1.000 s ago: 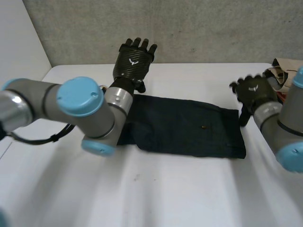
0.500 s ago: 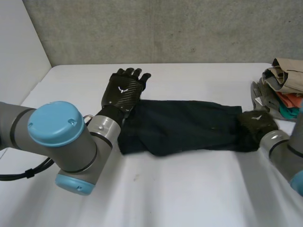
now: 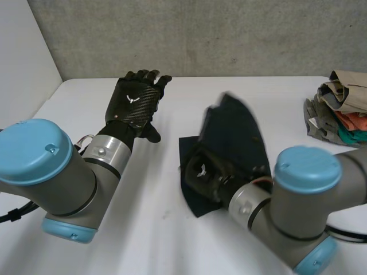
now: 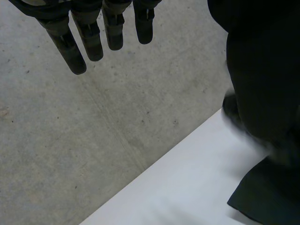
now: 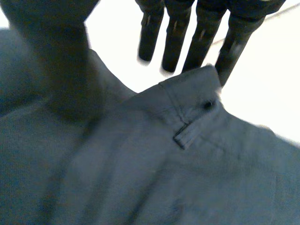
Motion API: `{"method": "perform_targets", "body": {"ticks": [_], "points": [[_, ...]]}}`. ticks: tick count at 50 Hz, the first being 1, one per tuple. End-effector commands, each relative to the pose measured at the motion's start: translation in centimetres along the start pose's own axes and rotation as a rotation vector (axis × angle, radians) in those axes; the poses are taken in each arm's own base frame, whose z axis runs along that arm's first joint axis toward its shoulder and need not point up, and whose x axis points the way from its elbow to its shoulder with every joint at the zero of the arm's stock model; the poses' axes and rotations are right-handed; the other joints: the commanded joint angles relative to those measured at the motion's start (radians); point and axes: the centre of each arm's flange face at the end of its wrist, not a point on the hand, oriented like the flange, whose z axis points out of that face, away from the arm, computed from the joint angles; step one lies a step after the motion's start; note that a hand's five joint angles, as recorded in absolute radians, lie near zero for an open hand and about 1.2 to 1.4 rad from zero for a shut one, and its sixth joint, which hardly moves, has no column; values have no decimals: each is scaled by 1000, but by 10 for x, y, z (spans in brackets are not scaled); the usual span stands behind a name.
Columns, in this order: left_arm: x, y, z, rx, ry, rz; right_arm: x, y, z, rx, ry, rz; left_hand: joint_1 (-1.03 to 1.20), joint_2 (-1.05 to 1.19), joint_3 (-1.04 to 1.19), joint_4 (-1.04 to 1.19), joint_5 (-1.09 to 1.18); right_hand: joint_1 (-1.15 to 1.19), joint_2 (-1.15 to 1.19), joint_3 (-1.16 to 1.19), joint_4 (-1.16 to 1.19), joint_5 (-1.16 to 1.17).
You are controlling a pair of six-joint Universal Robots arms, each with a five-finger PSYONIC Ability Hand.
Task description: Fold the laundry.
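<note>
A dark folded garment [image 3: 235,134] lies on the white table [image 3: 143,235], bunched up, with its far part lifted off the surface. My right hand [image 3: 202,172] sits at the garment's near left edge, partly wrapped by it. In the right wrist view its fingers [image 5: 197,33] reach out straight past the waistband, and the dark garment [image 5: 140,164] with a belt loop [image 5: 185,136] lies under the palm. My left hand [image 3: 135,103] is raised left of the garment, clear of it, fingers [image 4: 89,37] straight and empty. The dark garment [image 4: 262,70] hangs beside it.
A pile of folded clothes [image 3: 338,106] in beige, grey, orange and teal stands at the table's right edge. A grey wall [image 3: 229,34] runs behind the table. The table's left side and front are bare.
My right hand has swept from the garment's right end across to the left, dragging that end over and bunching the cloth. My left hand has moved a little to the left, still raised.
</note>
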Motion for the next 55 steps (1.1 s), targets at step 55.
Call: {"method": "perform_targets", "body": {"ticks": [55], "points": [[87, 80, 27, -573, 181, 79, 89, 121, 10, -466, 235, 896, 7, -14, -21, -10, -27, -290, -314, -347, -372, -343]]}}
